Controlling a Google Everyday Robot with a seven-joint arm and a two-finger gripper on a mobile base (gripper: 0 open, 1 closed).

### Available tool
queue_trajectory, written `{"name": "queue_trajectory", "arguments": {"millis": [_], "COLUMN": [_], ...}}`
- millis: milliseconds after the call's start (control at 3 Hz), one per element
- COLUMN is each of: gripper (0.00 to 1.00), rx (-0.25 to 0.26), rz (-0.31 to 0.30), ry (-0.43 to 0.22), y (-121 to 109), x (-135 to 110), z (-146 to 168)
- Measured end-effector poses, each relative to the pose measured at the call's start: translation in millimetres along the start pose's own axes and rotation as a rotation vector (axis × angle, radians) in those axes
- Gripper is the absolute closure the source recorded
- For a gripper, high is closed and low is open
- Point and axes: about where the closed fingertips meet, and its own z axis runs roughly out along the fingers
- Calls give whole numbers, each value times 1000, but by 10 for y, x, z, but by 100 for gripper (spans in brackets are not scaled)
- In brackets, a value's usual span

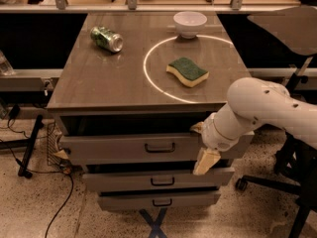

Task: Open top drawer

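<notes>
The top drawer (109, 147) is the widest grey front just under the tabletop, with a small dark handle (159, 147) at its middle. A dark gap shows between its top edge and the tabletop. My gripper (200, 144) is on the end of the white arm (257, 108), right in front of the drawer's right part and a little right of the handle. It is open and empty, with one cream fingertip (205, 161) low and the other at the drawer's top edge. The drawer's right end shows below the arm.
Two narrower drawers (124, 180) sit below. On the tabletop (99, 83) lie a green can (106, 38), a white bowl (190, 23) and a green-yellow sponge (187, 71) inside a white circle. Chair legs (287, 182) stand at right, cables (29, 148) at left.
</notes>
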Motion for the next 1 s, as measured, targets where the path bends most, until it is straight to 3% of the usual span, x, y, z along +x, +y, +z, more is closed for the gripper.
{"name": "queue_trajectory", "arguments": {"millis": [333,667,1000], "gripper": [47,79,100], "rx": [-3,-7,-7], "rz": [-9,-2,-2], "ry": [9,31,32], "y": [10,90,88], "x": [14,144,135], "z": [22,-44,-67]}}
